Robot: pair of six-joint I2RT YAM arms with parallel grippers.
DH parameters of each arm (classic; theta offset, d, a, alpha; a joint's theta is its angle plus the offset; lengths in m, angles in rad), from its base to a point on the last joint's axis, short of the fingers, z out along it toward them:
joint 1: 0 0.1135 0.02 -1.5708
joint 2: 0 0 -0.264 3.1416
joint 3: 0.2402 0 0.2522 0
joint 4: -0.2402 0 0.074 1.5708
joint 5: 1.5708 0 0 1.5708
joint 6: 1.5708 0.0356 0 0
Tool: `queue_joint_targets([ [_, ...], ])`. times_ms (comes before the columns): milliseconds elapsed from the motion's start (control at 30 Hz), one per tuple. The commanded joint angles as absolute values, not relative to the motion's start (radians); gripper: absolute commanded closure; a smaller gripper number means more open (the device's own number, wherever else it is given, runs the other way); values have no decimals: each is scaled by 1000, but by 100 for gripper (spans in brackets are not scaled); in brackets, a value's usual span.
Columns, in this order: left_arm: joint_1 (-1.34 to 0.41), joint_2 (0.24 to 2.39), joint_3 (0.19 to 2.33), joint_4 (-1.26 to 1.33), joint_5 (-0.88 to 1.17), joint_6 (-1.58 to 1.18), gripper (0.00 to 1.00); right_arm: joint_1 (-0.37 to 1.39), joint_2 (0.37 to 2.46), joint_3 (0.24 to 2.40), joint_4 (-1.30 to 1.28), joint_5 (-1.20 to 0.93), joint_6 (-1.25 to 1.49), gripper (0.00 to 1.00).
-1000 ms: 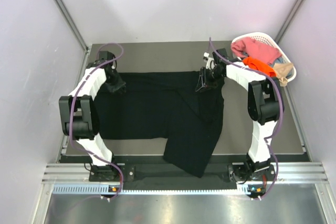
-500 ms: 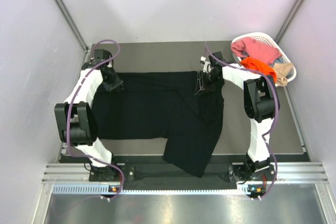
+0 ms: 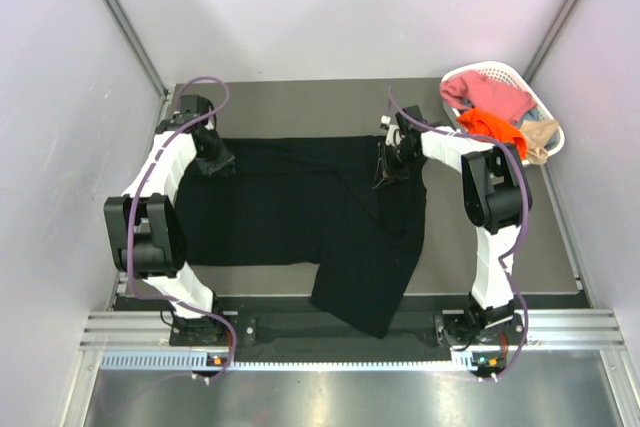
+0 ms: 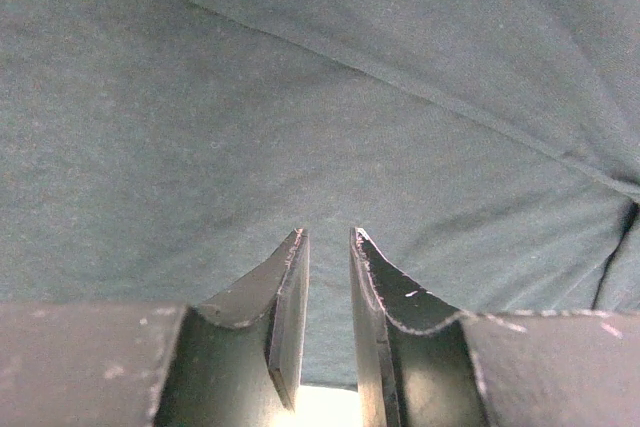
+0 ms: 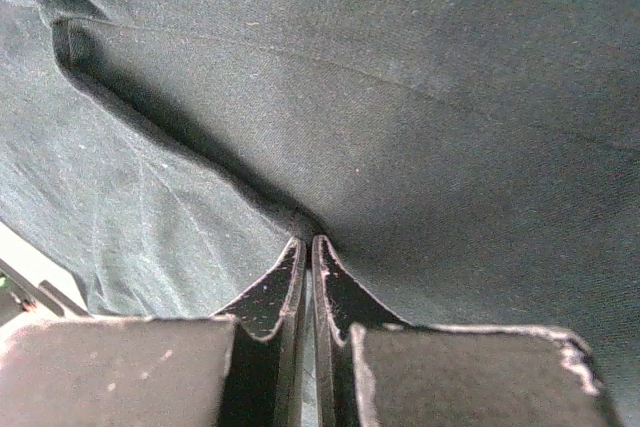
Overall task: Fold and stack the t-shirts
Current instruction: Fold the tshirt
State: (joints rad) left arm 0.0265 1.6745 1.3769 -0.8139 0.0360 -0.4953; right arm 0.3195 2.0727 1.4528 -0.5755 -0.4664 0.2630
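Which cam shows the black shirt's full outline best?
Top external: the whole black shirt lies spread on the table, one end past the near edge. Left wrist shows only a flat patch with a seam; right wrist shows only a fold pinched in the right gripper.

big t-shirt point(image 3: 290, 207) mid table point(image 3: 300, 102), part over near edge | basket point(image 3: 492, 67) far-R corner, shirts point(image 3: 490, 97) in it
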Motion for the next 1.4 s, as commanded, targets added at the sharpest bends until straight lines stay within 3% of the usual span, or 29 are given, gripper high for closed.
queue_joint_targets([
  [0,29,1631,1370,-799,29,-482,72,348,2016,1459,-558,-459,268,100],
  [300,29,1637,1365,-798,8,-472,72,449,1911,1428,-601,-451,325,100],
  [633,31,1634,1348,-798,9,-468,71,580,1884,1307,-584,-526,357,92],
  [667,31,1634,1348,-798,9,-468,72,583,1882,1302,-586,-535,347,91],
  [800,29,1652,1359,-799,-26,-466,71,572,1885,1374,-659,-519,258,63],
  [900,31,1669,1371,-798,-28,-466,71,522,1885,1456,-702,-495,230,52],
  [1067,37,1712,1419,-796,-34,-463,71,448,1917,1563,-729,-395,241,49],
  [1300,60,1880,1548,-830,-125,-529,73,391,2063,1767,-827,73,299,34],
  [1367,61,1925,1609,-857,-179,-548,73,391,2129,1843,-847,119,296,32],
])
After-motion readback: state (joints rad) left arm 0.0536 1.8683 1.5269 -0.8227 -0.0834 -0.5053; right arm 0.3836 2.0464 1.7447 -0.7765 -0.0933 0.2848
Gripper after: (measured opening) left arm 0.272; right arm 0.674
